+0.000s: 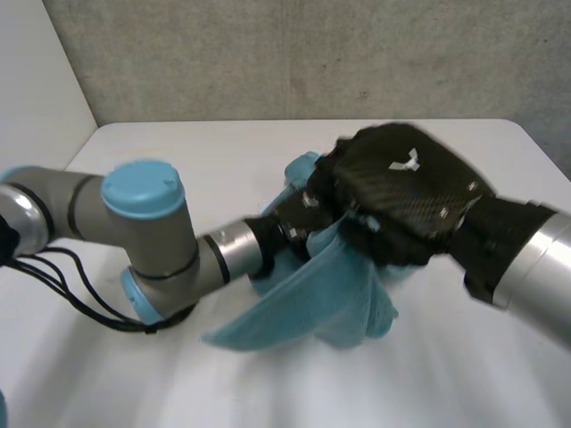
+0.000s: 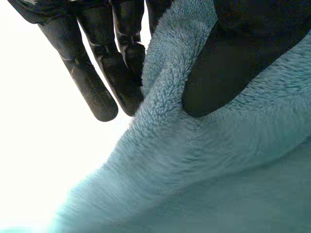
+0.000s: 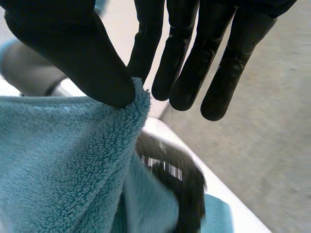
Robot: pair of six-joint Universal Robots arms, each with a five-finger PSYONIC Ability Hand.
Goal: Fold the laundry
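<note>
Lifted over the middle of the worktop [image 1: 214, 147]: one light-blue towel [image 1: 308, 299], gathered at the top and hanging toward the worktop in loose, uneven drapes. Whether touching the worktop at its lowest hem, impossible to tell.

Left hand [image 1: 290, 223] clamped on the towel's upper edge, with thumb [image 2: 228, 63] pressed onto one face of the pile and straight fingers [image 2: 97, 85] behind the rolled edge on the other. Right hand [image 1: 406, 192] close beside it above the worktop, nipping an edge or corner between thumb [image 3: 73, 53] and the nearest finger, with the other fingers [image 3: 194, 68] straight and free.

Probably held so in order to find and spread a clean edge: two grips near each other, ready to be drawn apart for a flat hang before laying down on the worktop. Folding proper judged not yet begun, with no crease or tidy layer to be seen.

Thick, fleecy pile, soft and limp. Likely to sag and bunch, unlikely to slip from a firm pinch.
</note>
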